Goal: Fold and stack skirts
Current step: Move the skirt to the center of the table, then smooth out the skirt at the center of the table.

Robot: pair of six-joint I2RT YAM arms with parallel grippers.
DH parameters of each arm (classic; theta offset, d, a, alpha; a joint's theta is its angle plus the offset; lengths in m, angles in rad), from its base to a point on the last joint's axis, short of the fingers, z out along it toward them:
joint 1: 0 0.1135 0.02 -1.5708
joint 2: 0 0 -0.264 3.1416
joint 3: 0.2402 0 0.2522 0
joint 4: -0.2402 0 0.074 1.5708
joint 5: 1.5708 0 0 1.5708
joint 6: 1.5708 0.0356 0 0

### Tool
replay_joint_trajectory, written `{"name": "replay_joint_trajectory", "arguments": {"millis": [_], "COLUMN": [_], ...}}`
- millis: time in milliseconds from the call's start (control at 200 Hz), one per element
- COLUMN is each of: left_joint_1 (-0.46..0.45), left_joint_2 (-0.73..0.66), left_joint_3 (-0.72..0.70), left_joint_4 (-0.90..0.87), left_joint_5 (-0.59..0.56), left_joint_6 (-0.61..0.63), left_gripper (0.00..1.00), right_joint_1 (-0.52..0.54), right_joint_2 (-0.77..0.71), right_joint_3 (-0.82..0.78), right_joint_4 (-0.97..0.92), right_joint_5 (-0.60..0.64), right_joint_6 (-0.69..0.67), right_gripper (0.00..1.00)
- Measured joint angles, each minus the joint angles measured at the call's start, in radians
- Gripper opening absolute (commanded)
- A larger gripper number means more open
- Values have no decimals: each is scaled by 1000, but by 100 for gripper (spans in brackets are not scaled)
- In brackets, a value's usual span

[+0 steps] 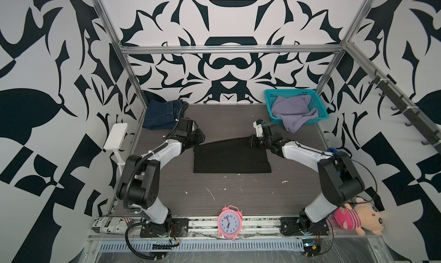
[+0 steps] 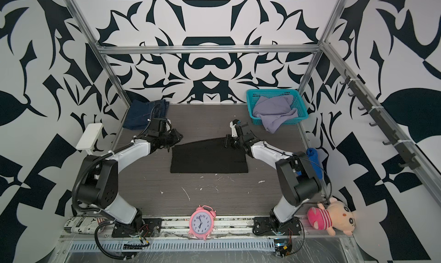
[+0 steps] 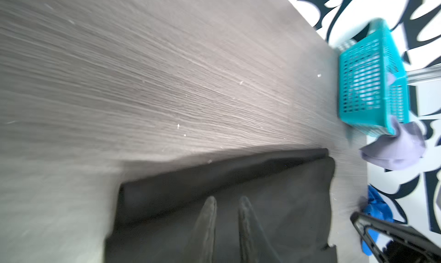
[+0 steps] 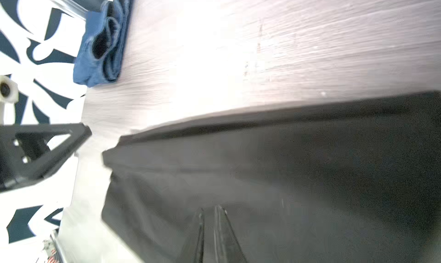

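Fold step on black skirt point(image 1: 231, 160), lying mid-table point(image 1: 238, 190). Left gripper point(image 1: 200, 141) and right gripper point(image 1: 249, 141) sit one at each far corner, jaws narrow, empty above the skirt, which lies flat on the table. The left grip is blurry in the wrist view but looks empty. To do it well: bring both corners toward the near edge together, level, keeping tension, and lay hem on hem before letting go. Uneven pace would skew the fold. Denim skirt point(image 1: 162, 115) sits folded far left; lavender skirt point(image 1: 292, 112) spills from teal basket point(image 1: 312, 121), far right.
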Motion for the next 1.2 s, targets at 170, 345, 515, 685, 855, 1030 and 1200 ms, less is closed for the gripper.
{"name": "replay_joint_trajectory", "arguments": {"millis": [170,345,515,685,855,1030,1200], "left_joint_1": [32,96,119,117,108,77,27], "left_joint_2": [161,211,217,140,-153,-351,-370], "left_joint_3": [0,6,13,8,-87,-264,-475], "left_joint_4": [67,128,129,82,101,149,152], "left_joint_5": [29,66,69,42,2,10,31], "left_joint_6": [11,11,13,15,0,-43,-98], "left_gripper": [17,17,23,28,26,18,14], "right_joint_1": [-16,-39,-45,-45,-45,-45,-45], "right_joint_2": [172,242,234,130,-38,-165,-225], "right_joint_3": [42,58,73,90,83,-59,-249], "right_joint_4": [53,116,98,17,-20,-45,-94], "right_joint_5": [2,-13,-13,-24,-47,-97,-133], "right_joint_6": [22,53,58,40,13,-12,-22], "right_gripper": [14,14,15,18,21,23,24]}}
